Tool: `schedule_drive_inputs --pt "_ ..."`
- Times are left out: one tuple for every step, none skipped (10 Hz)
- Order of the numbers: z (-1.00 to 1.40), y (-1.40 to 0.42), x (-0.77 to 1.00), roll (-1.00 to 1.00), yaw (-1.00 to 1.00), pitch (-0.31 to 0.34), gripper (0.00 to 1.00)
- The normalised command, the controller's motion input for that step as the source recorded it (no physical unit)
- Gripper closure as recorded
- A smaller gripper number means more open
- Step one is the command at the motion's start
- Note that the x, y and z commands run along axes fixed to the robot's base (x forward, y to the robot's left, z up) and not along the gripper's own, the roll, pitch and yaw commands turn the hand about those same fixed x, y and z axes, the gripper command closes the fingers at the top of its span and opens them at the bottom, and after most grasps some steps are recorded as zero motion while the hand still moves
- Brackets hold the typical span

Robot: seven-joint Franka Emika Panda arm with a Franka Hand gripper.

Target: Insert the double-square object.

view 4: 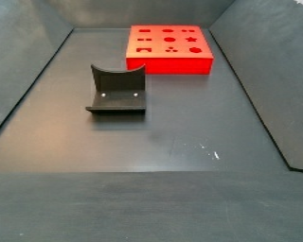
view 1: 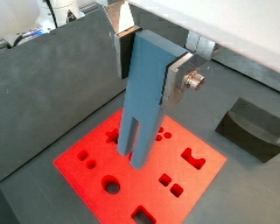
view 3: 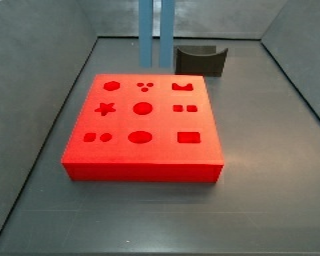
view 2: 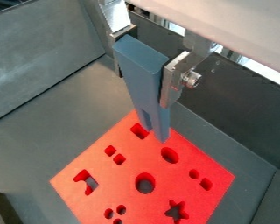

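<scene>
blue-grey double-square object (view 1: 146,92) hangs upright, clamped in the closed hand (view 1: 166,74), prongs well above the red block (view 1: 108,171).

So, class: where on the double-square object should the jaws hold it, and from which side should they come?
Grip the plain upper shaft of the double-square object, coming from above with the jaws on its two narrow side faces. The gripper holds it that way in both wrist views: the bar hangs upright and the slotted prong end stays free, pointing down over the red block.
</scene>
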Motion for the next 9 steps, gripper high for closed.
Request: schedule_drive_inputs --pt "0.03 0.05 0.00 0.49 0.05 -0.070 1.00" --pt "0.06 0.00 0.02 0.50 0.03 -0.133 1.00" --pt "0.04 0.00 0.01 0.50 0.03 -0.133 1.00" --pt "0.04 0.00 0.02 0.50 0.03 -0.140 1.00" --pt "0.04 0.00 0.03 0.50 0.03 -0.147 1.00" --pt "0.04 0.00 0.04 0.50 0.03 -0.147 1.00" --pt "0.04 0.00 0.04 0.50 0.03 -0.146 1.00" --pt "0.00 0.00 0.27 0.50 0.00 -0.021 1.00" --pt "0.00 -0.03 0.00 0.00 0.00 0.000 1.00"
